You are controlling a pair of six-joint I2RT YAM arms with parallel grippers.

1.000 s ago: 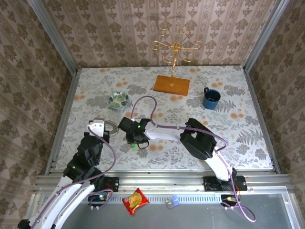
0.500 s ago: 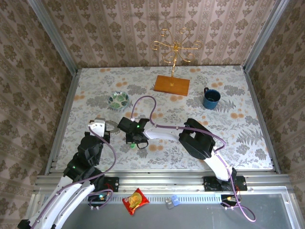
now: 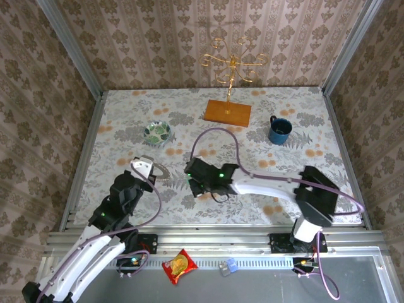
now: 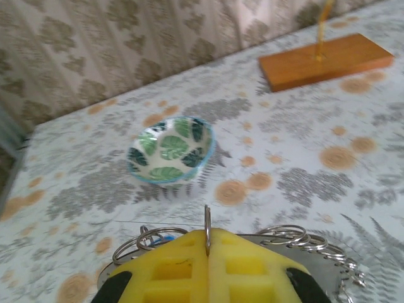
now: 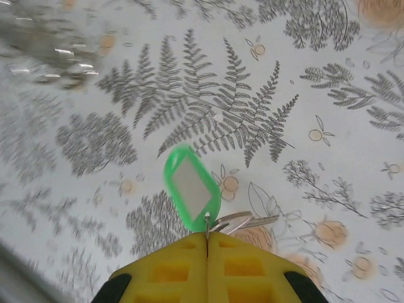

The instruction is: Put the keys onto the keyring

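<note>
The green key (image 5: pixel 191 188) has a bright green tag with a metal blade (image 5: pixel 243 222) beside it. It hangs over the patterned cloth, and my right gripper (image 5: pixel 207 237) is shut on its small ring. In the top view that gripper (image 3: pixel 196 185) sits mid-table. To its left lies the grey keyring (image 3: pixel 161 170) with its wire loops (image 4: pixel 295 236). My left gripper (image 4: pixel 207 235) is shut on one thin loop held edge-on, at the ring's left side (image 3: pixel 148 166). A speck of blue (image 4: pixel 165 238) shows among the loops behind the left fingers.
A green-patterned bowl (image 3: pixel 157 132) stands behind the keyring. A wooden base with a gold stand (image 3: pixel 227 112) is at the back, a blue mug (image 3: pixel 279 129) at back right. A snack packet (image 3: pixel 179 265) lies off the table in front. Walls close in three sides.
My right gripper has shut on the green key's ring and carried it to the right, its elbow swinging out to the right. The left gripper has shifted slightly right, still shut.
</note>
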